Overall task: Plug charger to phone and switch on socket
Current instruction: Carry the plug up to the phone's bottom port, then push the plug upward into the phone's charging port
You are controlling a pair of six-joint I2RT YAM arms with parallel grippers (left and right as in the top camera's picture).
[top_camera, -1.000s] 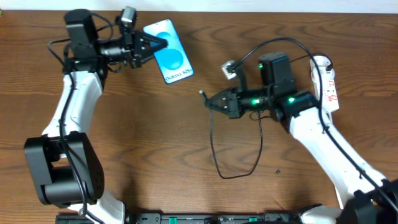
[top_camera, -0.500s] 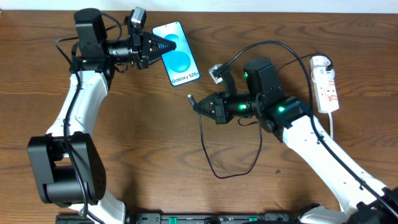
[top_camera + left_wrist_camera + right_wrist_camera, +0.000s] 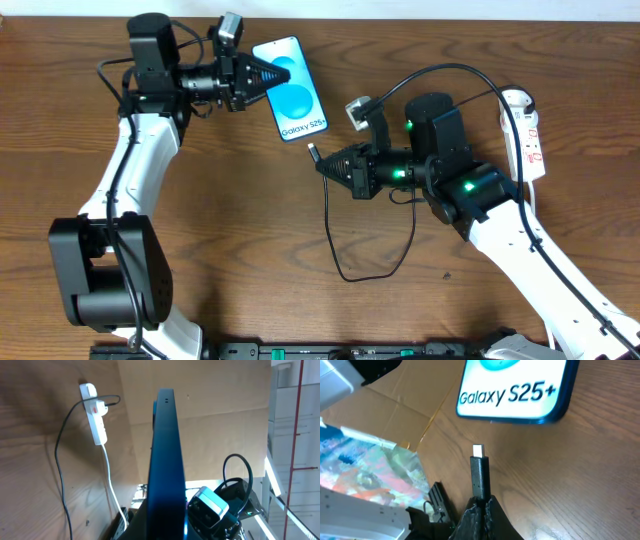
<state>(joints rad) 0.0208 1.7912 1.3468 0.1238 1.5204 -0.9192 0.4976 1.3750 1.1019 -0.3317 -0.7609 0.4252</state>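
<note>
My left gripper (image 3: 262,72) is shut on the left long side of the phone (image 3: 291,89), held above the table with its blue-and-white "Galaxy S25+" screen up. In the left wrist view the phone (image 3: 166,460) shows edge-on. My right gripper (image 3: 326,165) is shut on the charger's connector (image 3: 314,154). In the right wrist view the connector tip (image 3: 478,452) points at the phone's bottom edge (image 3: 515,397), a short gap away. The black cable (image 3: 345,260) loops on the table. The white socket strip (image 3: 526,125) lies at the right and also shows in the left wrist view (image 3: 94,412).
The strip's white cord (image 3: 111,477) runs toward the table's front edge. The charger's black cable passes under my right arm to the strip (image 3: 450,70). A wall edge lies along the back of the table.
My left gripper has carried the phone right and slightly down. My right gripper has moved the connector up toward the phone's bottom edge, closing the gap.
</note>
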